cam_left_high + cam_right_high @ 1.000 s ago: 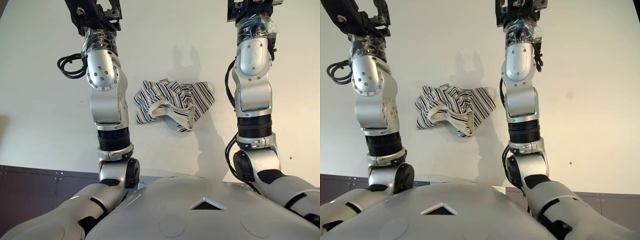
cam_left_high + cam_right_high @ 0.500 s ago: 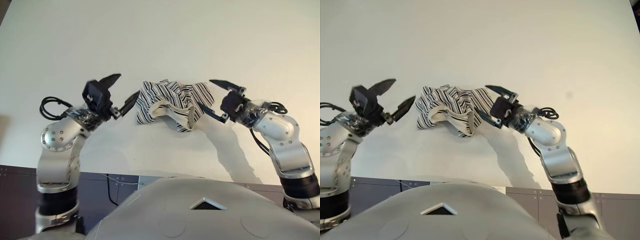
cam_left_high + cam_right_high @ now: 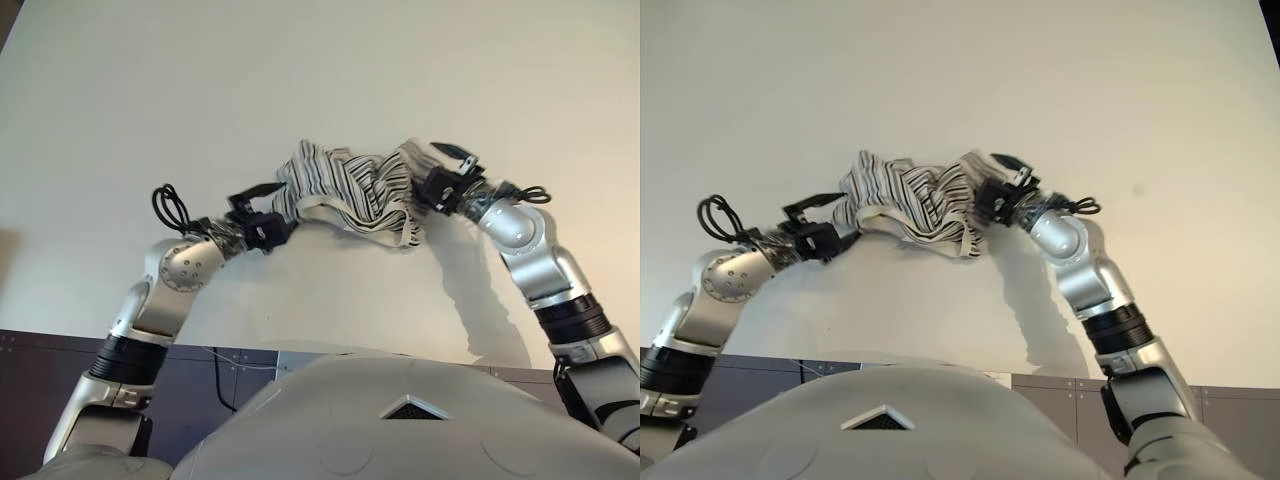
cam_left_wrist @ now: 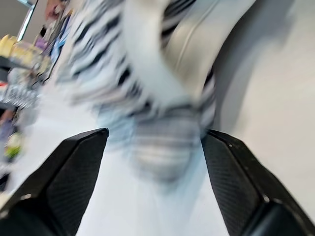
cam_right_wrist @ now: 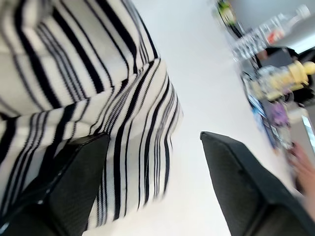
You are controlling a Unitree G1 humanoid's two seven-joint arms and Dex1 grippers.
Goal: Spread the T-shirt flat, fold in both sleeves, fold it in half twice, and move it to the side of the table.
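Note:
The black-and-white striped T-shirt [image 3: 345, 190] lies crumpled in a loose arc on the white table [image 3: 300, 70], its cream collar band hanging along the near side. My left gripper [image 3: 268, 212] is at the shirt's left end, open, with cloth between its fingers [image 4: 74, 172]. At the shirt's right end my right gripper [image 3: 437, 172] is also open. One of its fingers [image 5: 246, 187] lies over the striped cloth, while the upper finger sticks out above the cloth. The left wrist view has the shirt [image 4: 147, 98] close and blurred.
The table's near edge [image 3: 300, 345] runs just in front of me, with a dark panel [image 3: 50, 380] below it. Bare white tabletop stretches wide behind and to both sides of the shirt.
Both arms have swung down and in from either side until the grippers reach into the shirt's two ends. The shirt has bunched up higher and shifted slightly away from me.

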